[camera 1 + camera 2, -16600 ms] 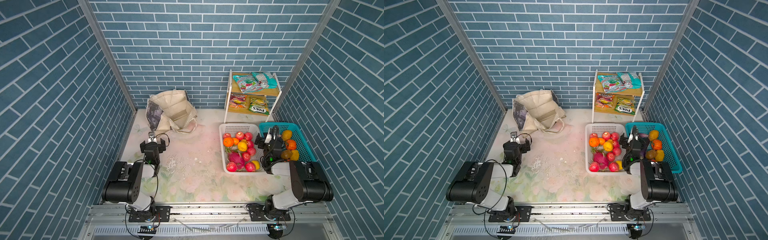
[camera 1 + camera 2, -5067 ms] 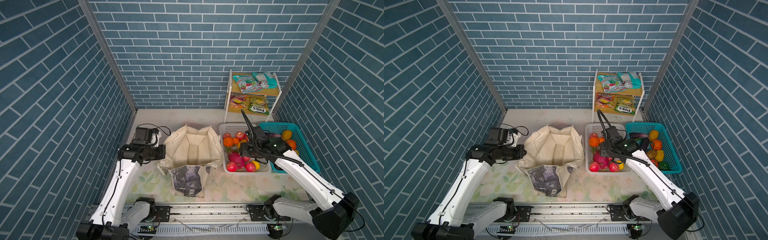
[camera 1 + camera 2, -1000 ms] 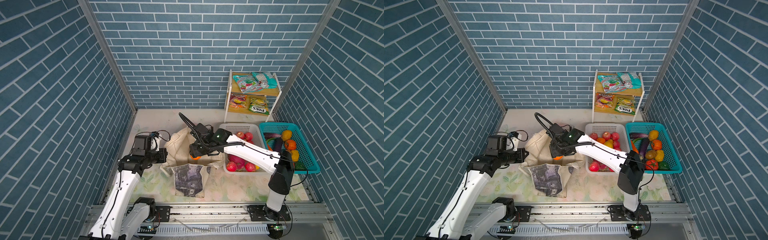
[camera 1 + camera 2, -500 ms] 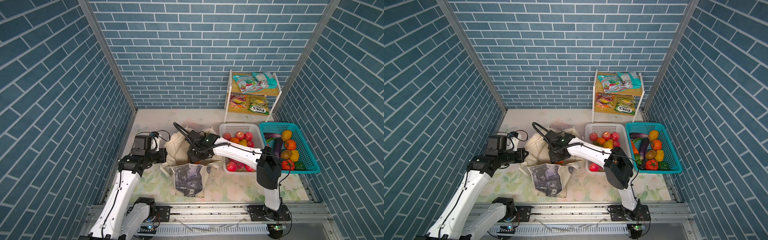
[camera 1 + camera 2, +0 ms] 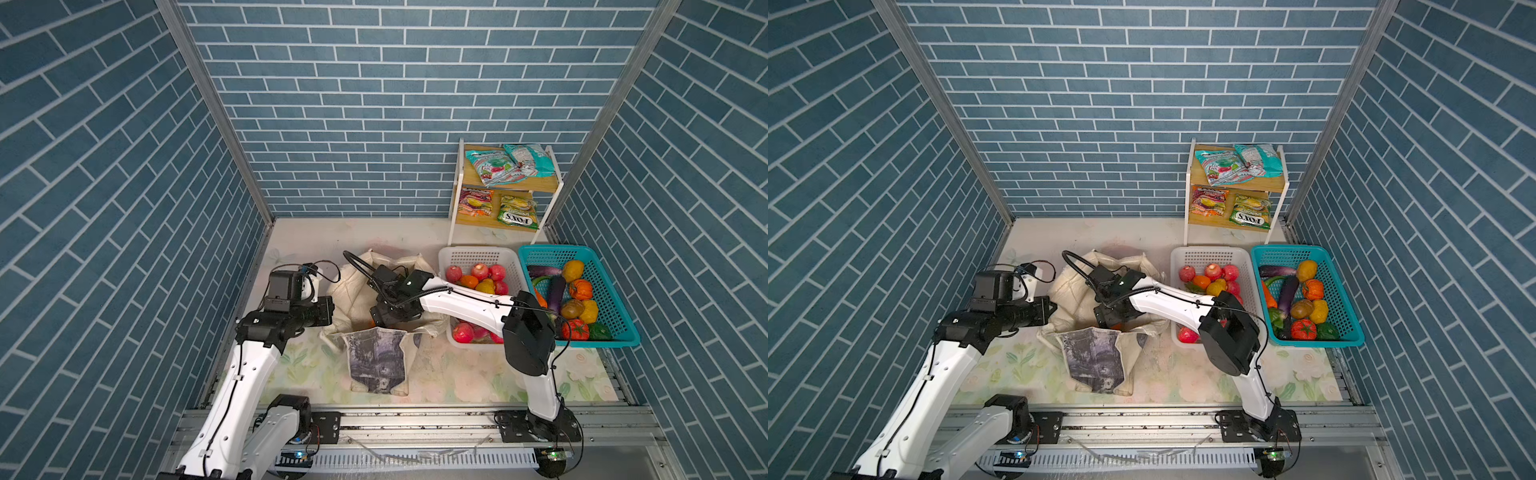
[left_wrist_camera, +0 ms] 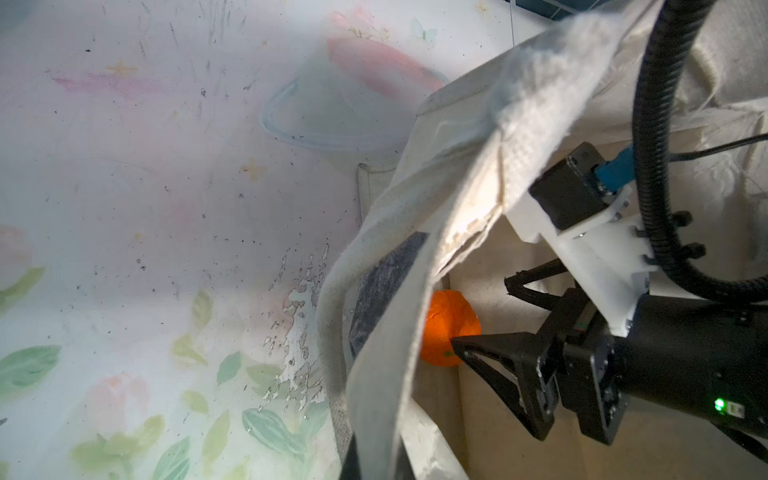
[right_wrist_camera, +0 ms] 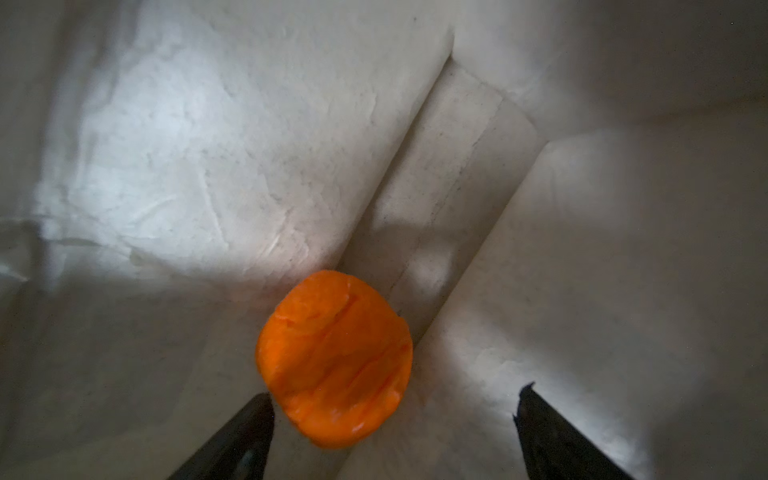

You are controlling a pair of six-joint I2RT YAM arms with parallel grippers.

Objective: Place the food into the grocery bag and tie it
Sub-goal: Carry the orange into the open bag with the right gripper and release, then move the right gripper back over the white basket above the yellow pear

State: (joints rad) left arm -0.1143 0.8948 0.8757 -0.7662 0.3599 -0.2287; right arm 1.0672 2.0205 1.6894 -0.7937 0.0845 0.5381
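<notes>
Grocery bag [image 5: 376, 361]: one orange [image 7: 334, 359] inside; right claw [image 7: 395, 395] apart over it; left claw [image 5: 329, 310] clamped on rim.

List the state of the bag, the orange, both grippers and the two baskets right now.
grocery bag, standing with its mouth open.
orange, inside the bag, not clamped.
right gripper, open, down inside the bag.
left gripper, shut on the bag's rim.
white basket, holds fruit.
teal basket, holds vegetables.
</notes>
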